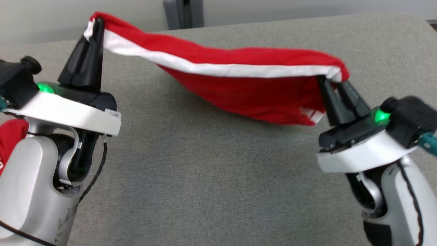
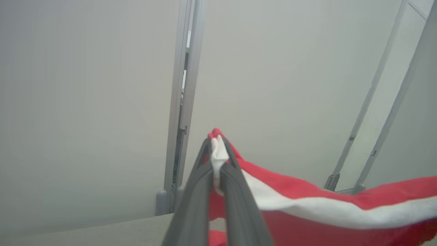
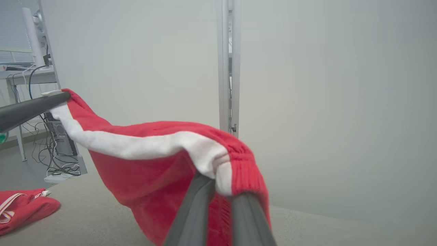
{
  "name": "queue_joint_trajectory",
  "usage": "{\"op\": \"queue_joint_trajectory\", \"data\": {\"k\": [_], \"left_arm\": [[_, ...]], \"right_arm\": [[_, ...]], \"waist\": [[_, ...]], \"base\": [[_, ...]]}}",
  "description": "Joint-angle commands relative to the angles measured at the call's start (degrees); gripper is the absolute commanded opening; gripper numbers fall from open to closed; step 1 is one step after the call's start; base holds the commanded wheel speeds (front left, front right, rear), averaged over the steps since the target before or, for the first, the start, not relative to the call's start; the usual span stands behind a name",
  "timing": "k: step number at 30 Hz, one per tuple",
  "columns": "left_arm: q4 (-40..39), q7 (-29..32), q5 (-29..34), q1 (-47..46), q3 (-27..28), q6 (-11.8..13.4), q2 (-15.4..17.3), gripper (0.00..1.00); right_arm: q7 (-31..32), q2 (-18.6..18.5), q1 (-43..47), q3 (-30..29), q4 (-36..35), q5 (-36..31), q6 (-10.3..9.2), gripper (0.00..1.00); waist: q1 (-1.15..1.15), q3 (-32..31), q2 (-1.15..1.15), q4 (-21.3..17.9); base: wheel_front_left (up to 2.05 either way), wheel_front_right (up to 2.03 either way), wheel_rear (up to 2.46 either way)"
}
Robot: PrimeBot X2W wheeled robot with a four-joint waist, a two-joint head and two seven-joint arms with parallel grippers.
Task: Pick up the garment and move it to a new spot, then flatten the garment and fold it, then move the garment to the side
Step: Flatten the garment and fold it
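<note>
The garment (image 1: 239, 92) is soft red knit cloth, fuzzy and matt, with a white cloth band and a ribbed hem. The tabletop (image 1: 205, 177) is covered in grey woven fabric, matt and slightly rough. The left claw (image 1: 98, 24) and right claw (image 1: 330, 79) have smooth, matt dark fingers. The wrist housings (image 1: 65, 114) are glossy white plastic.

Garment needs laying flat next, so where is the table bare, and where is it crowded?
The table is bare in the wide stretch on the robot's side of the garment, which hangs from left claw to right claw, and again at its far right corner. Crowded: the left edge, where a second red garment lies.
</note>
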Motion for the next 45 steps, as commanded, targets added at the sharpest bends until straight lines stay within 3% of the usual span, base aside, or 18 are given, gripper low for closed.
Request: {"op": "queue_joint_trajectory", "data": {"k": [1,13,19,25,33,45], "left_arm": [[-1.49,-0.60,0.94,-1.41,0.24,0.50,0.14,0.00],[-10.39,0.86,4.91,-8.66,-0.33,3.35,0.73,0.00],[-10.08,3.46,4.85,-11.10,-1.76,3.22,0.54,0.00],[-2.94,6.49,2.95,-15.80,-3.77,0.68,-0.09,0.00],[16.79,8.13,0.90,-30.82,-4.86,-4.29,-2.52,0.00],[45.73,-1.08,3.32,-51.59,-6.60,-9.29,-6.93,0.00]], "right_arm": [[0.14,-0.79,-1.67,-0.65,-0.49,-0.10,-0.02,0.00],[1.79,-3.34,-11.80,-3.45,1.13,4.11,-0.02,0.00],[1.95,-3.57,-14.33,-3.56,4.38,7.14,-0.02,0.00],[2.74,-3.24,-19.42,-3.01,10.98,9.22,-0.02,0.00],[1.38,-2.75,-35.42,0.06,28.36,11.00,-0.02,0.00],[-9.47,-1.09,-58.59,1.58,58.67,8.62,-0.02,0.00]], "waist": [[0.00,-1.48,0.00,0.57],[0.00,-7.11,0.00,1.37],[0.00,-7.41,0.00,1.78],[0.00,-5.25,0.00,2.04],[0.00,0.75,0.00,2.55],[0.00,7.29,0.00,4.05]], "base": [[0.00,0.00,0.00],[0.00,0.00,0.00],[0.00,0.00,0.00],[0.00,0.00,0.00],[0.00,0.00,0.00],[0.00,0.00,0.00]]}}
